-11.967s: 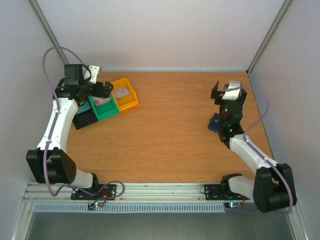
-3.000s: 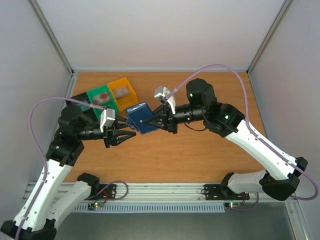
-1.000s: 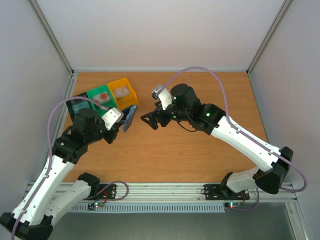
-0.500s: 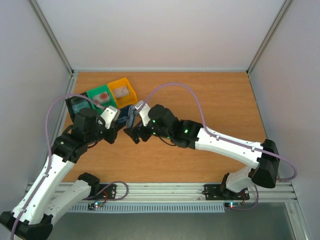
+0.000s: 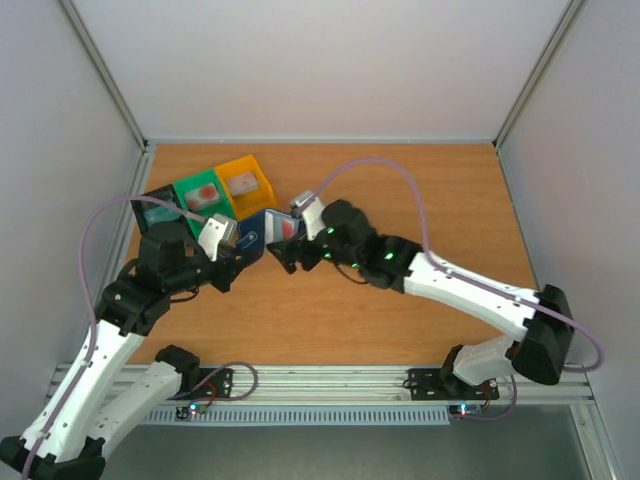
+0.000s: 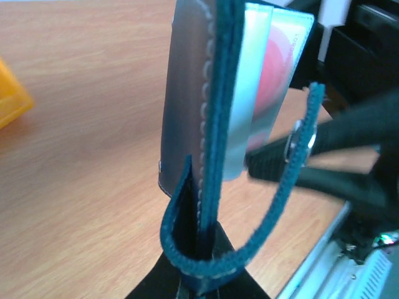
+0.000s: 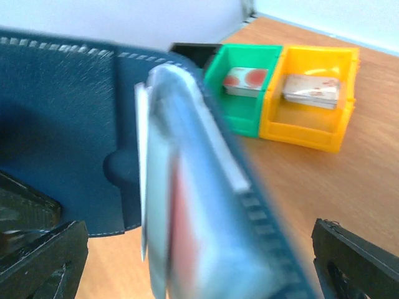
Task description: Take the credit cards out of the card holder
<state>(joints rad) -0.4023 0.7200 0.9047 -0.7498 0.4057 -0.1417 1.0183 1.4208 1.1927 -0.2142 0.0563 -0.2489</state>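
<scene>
The navy card holder (image 5: pixel 256 230) hangs above the table, and my left gripper (image 5: pixel 238 256) is shut on its folded bottom edge. In the left wrist view the card holder (image 6: pixel 209 118) stands edge-on over the left gripper (image 6: pixel 202 277), with a pale credit card (image 6: pixel 269 81) bearing a red mark sticking out of its pocket. My right gripper (image 5: pixel 287 252) is open, its fingers either side of the holder and the red-marked card (image 5: pixel 290 228). In the right wrist view the card (image 7: pixel 181 230) and the card holder (image 7: pixel 62 118) fill the space between the black fingers (image 7: pixel 43 258) of the right gripper (image 7: pixel 193 255).
A black bin (image 5: pixel 152 208), a green bin (image 5: pixel 205 195) and a yellow bin (image 5: pixel 247 182) stand in a row at the back left. The green bin (image 7: pixel 249 87) and the yellow bin (image 7: pixel 315 118) each hold a pale card.
The right gripper has swung in from the right and now straddles the card holder. The holder has turned so that its red-marked card shows. The left gripper stays shut on it.
</scene>
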